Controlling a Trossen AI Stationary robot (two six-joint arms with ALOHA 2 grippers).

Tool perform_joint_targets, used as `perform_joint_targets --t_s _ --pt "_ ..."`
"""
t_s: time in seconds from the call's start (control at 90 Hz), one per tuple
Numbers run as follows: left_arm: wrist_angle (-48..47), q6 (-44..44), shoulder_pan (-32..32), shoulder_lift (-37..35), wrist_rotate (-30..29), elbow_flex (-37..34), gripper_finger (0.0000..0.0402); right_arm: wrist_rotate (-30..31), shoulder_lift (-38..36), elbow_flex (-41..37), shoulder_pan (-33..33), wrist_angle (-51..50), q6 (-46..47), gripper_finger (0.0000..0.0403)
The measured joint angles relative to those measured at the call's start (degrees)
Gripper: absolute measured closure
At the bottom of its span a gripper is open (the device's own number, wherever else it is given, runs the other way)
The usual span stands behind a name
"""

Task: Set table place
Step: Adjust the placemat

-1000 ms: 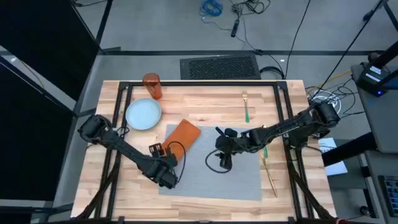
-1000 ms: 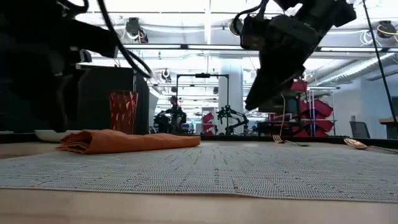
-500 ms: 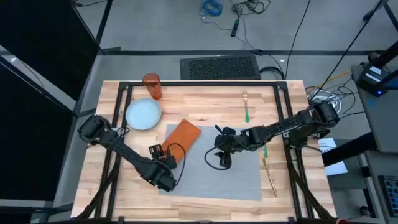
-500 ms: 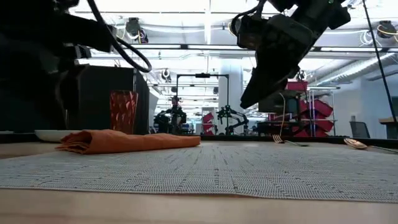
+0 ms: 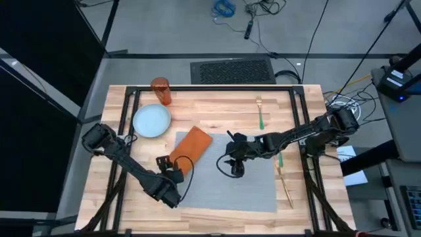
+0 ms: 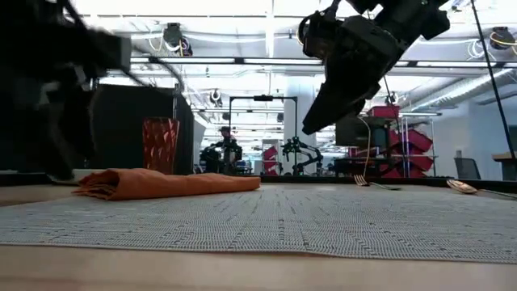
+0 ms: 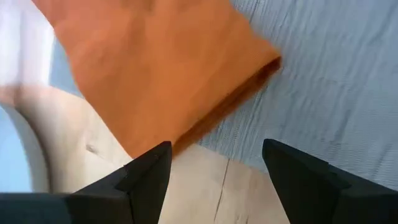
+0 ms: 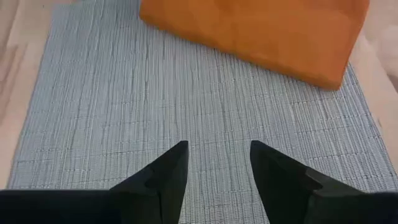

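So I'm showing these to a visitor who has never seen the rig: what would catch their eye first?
Probably the orange napkin, lying folded across the far left corner of the grey placemat, a small part over the wood. Next, the two dark arms: the right claw hangs open above the mat's middle, the left claw open at its left edge, beside the napkin. The pale-blue plate and orange tumbler sit off the mat, far left.

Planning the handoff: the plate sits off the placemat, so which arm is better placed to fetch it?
Left. The left gripper hovers near the placemat's left edge, on the plate's side, jaws open. The right gripper hangs over the mat's middle, with the napkin between.
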Motion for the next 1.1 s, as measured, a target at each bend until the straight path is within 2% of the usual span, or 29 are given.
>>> perform_joint_targets --t_s 0.111,0.367,0.644,1.1 --pt "0.4 -1.3 0.0 0.0 -0.2 -2.0 0.0159 0.0 0.0 0.0 0.0 0.0 0.0 0.0244" --pt "-0.5 -0.9 0.7 0.0 -6.1 -2.3 0.0159 0.0 0.0 0.0 0.0 0.9 -0.2 0.0244" --pt "2.7 1.0 2.3 -0.1 -4.6 -6.0 0.0159 -1.6 0.0 0.0 0.0 3.2 -0.2 0.0244" --pt "3.0 3.5 3.2 0.0 -5.7 -5.8 0.0159 -1.7 0.0 0.0 0.0 3.3 0.5 0.0244"
